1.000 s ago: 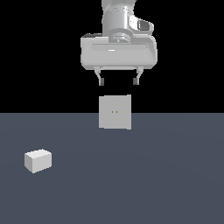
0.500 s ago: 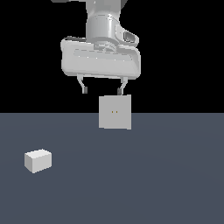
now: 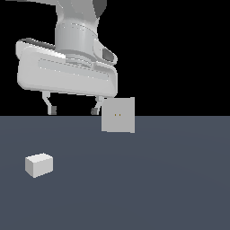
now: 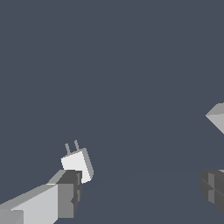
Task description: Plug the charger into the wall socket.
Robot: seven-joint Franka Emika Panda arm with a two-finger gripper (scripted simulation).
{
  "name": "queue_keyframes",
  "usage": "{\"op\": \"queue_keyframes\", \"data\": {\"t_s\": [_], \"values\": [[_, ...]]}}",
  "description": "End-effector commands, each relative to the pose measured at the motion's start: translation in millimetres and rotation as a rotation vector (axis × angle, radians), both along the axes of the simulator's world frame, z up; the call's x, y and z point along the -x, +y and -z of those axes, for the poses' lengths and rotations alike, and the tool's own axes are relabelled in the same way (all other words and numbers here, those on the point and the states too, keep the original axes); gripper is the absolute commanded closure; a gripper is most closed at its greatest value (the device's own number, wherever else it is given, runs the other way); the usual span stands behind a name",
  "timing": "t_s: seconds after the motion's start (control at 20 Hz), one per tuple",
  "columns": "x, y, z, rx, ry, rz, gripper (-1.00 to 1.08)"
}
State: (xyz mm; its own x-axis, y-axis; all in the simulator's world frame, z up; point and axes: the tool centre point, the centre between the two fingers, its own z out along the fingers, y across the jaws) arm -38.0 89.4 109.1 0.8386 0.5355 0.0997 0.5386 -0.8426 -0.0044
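The charger (image 3: 39, 165) is a small off-white block lying on the dark floor at the exterior view's left. In the wrist view the charger (image 4: 78, 164) shows two thin prongs sticking out of one end, right beside one finger's tip (image 4: 66, 192). The wall socket (image 3: 118, 115) is an upright light-grey square panel with two tiny orange dots at its centre; only a corner of the socket (image 4: 217, 116) shows in the wrist view. My gripper (image 3: 73, 110) hangs open above the floor, left of the socket and above and to the right of the charger, with nothing between its fingers.
The dark grey floor (image 3: 148, 188) stretches in all directions under a black background. The arm's wide white hand body (image 3: 67, 74) hides part of the background above the socket.
The arm has moved toward the exterior view's left and downward, away from the spot above the socket and closer to the charger. The gripper has stayed open.
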Motion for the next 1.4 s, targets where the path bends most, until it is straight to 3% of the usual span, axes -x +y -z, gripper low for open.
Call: {"op": "queue_keyframes", "data": {"t_s": [0.0, 0.6, 1.35], "values": [[12.1, 13.6, 11.2, -0.005, -0.007, -0.087, -0.92], [52.3, 45.0, 43.7, -0.017, -0.024, -0.329, -0.92], [56.5, 46.1, 65.3, -0.017, -0.024, -0.347, -0.92]]}}
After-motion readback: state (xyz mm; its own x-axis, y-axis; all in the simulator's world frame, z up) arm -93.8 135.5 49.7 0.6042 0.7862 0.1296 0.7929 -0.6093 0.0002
